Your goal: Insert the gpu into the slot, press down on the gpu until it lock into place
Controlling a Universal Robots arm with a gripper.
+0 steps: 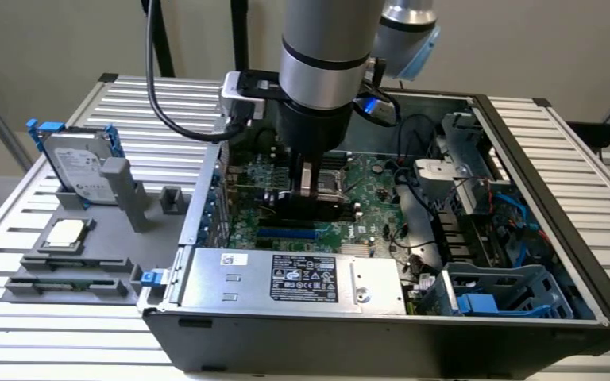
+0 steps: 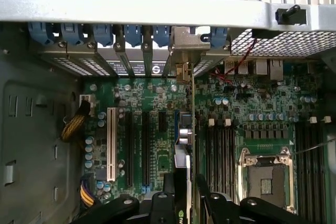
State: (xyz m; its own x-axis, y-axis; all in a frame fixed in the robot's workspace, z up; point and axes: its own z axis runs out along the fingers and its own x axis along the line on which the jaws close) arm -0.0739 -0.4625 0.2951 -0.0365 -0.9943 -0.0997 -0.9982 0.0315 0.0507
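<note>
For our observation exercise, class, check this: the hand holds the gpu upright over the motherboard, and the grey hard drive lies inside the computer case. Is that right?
Not quite. The exterior view shows the hard drive standing outside the computer case, in a grey holder at that view's left. The rest holds.
</note>
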